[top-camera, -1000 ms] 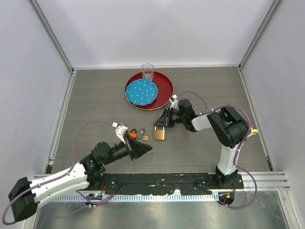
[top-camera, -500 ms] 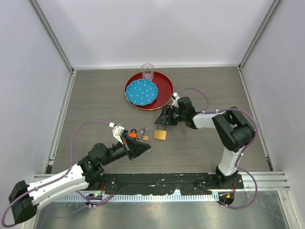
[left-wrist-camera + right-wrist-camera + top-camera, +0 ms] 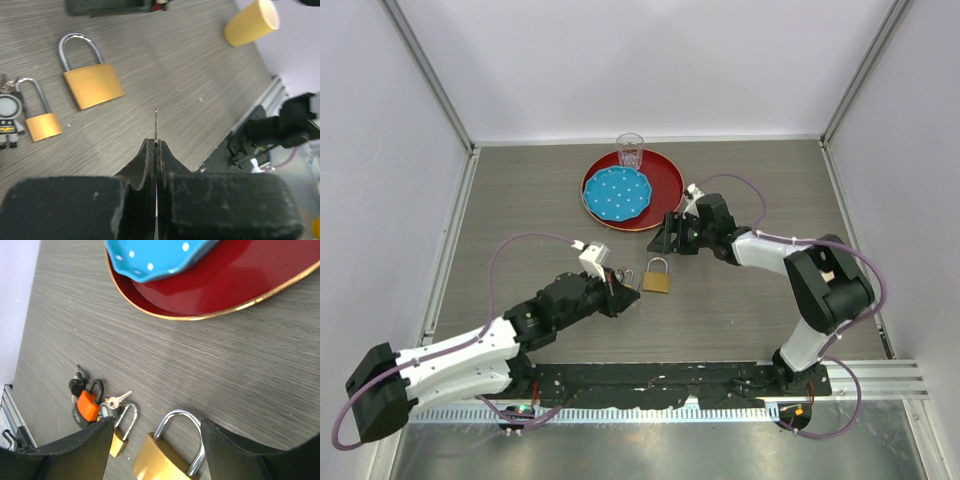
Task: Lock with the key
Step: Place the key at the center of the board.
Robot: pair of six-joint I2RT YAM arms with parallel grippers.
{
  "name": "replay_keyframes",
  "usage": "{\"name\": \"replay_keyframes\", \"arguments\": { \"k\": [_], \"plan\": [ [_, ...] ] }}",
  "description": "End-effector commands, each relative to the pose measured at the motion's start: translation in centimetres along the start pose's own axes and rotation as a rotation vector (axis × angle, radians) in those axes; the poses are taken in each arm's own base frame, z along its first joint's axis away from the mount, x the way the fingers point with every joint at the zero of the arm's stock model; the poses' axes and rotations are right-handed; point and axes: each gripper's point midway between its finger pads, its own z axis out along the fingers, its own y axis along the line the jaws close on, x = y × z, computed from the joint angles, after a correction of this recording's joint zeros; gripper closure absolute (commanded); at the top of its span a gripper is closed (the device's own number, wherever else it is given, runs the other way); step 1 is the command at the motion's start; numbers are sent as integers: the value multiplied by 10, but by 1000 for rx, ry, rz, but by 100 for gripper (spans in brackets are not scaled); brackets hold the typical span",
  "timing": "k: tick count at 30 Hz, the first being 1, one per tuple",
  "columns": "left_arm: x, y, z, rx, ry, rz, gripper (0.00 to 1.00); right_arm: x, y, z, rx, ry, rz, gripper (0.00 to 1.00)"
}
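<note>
Pinching a thin key [image 3: 156,125] between closed fingers, the left gripper [image 3: 155,144] points past the large brass padlock [image 3: 93,85]; the right gripper [image 3: 155,427] gapes wide, the padlock's shackle just ahead.

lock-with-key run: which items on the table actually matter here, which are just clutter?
Job: key pinched in left tool; large brass padlock, likely the target; open right tool near it.

Clutter: red tray, blue plate, glass, small brass padlock, orange padlock, loose keys.

light: bright, even | shadows: soft | wrist foregrounds: blurred
</note>
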Motion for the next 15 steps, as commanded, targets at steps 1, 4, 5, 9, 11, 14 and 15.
{"name": "replay_keyframes", "arguments": {
  "k": [1, 4, 5, 9, 11, 14, 15],
  "plan": [
    [-10, 21, 15, -171, 19, 25, 100, -36, 33, -36, -31, -145, -74, 22],
    [-9, 30, 28, -212, 46, 15, 100, -39, 41, -60, -27, -192, -82, 20],
    [-9, 35, 31, -230, 53, 11, 100, -37, 42, -65, -24, -195, -78, 20],
    [-10, 49, 48, -280, 87, -20, 100, -31, 50, -88, -31, -229, -82, 13],
    [-5, 60, 58, -298, 118, -32, 100, -32, 56, -100, -42, -255, -86, 9],
    [0, 73, 71, -327, 147, -34, 100, -27, 59, -110, -49, -269, -88, 6],
    [-2, 72, 76, -322, 149, -36, 100, -25, 59, -112, -49, -269, -91, 6]
  ]
}}
